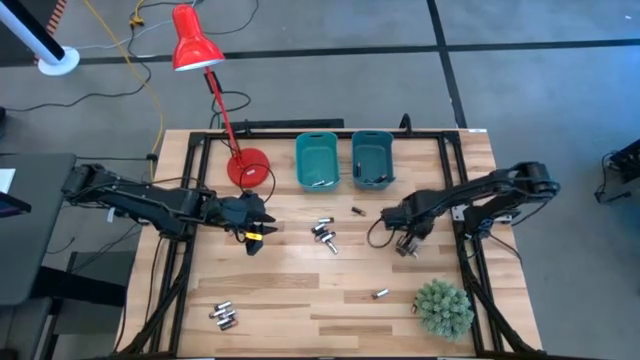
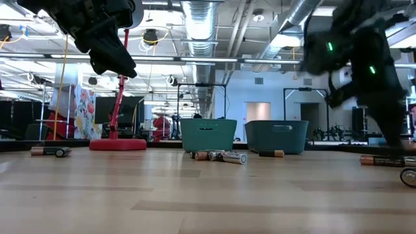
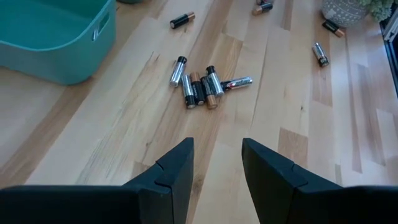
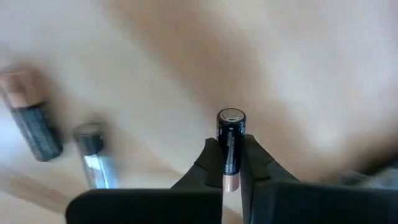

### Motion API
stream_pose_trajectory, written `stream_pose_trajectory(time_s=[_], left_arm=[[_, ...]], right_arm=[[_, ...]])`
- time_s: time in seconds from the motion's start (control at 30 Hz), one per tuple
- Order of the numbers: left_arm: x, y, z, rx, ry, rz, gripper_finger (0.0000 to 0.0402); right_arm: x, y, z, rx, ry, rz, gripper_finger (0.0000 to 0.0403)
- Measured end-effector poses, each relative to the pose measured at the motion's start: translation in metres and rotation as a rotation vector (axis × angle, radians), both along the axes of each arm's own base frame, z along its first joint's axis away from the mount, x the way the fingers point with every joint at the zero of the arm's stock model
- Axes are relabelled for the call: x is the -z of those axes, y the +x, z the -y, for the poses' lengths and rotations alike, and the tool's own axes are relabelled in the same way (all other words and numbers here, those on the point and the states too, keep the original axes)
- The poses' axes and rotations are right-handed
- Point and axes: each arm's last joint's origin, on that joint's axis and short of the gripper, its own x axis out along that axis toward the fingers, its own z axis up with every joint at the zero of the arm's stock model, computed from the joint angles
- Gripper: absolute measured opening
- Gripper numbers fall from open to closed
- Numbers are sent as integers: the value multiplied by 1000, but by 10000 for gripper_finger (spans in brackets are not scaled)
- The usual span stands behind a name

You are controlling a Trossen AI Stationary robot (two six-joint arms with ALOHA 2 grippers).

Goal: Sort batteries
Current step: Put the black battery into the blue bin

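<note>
While the right gripper (image 4: 231,163) sits low over the right half of the wooden table (image 1: 300,300), its two dark fingers are clamped on a single black battery (image 4: 231,140), a slim cylinder with a silver cap at the far end and a copper band down between the fingertips. Two more cells (image 4: 62,143) lie on the boards just beside it (one black and copper, one silvery), though they are too blurred to say more.

The left gripper (image 3: 216,163) hangs above the table's left-centre with its fingers parted and nothing between them. Ahead of it, well apart, lies a loose cluster of batteries (image 3: 202,84), smooth metal cylinders touching one another on the pale planks. Others lie scattered: a small group (image 1: 223,316) near the front left edge and single ones toward the front right.

Two rectangular teal plastic bins (image 1: 345,160) stand side by side at the back, each seemingly holding a few cells. A red lamp (image 1: 210,90) rises beside them; a spiky green plant (image 1: 444,308) sits at the front right.
</note>
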Motion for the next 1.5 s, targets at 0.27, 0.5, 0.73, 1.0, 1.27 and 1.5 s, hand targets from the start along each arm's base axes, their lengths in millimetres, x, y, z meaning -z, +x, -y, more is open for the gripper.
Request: stream_pose_trajectory(time_s=[0.27, 0.5, 0.73, 1.0, 1.27, 1.5], left_arm=[[0, 0, 0, -29, -42, 10, 131], [-1, 0, 0, -32, -46, 12, 131], [-1, 0, 0, -35, -49, 13, 131], [-1, 0, 0, -35, -49, 13, 130], [-1, 0, 0, -31, -43, 11, 130], [-1, 0, 0, -31, -43, 11, 130]], right_arm=[[-100, -6, 14, 91, -144, 224, 14], [-173, 4, 52, 130, -296, 419, 12], [-180, 47, 121, 63, -334, 366, 12], [-108, 96, 192, 36, -157, 338, 12], [-41, 111, 224, 79, -76, 216, 12], [-11, 120, 231, 76, -16, 204, 12]])
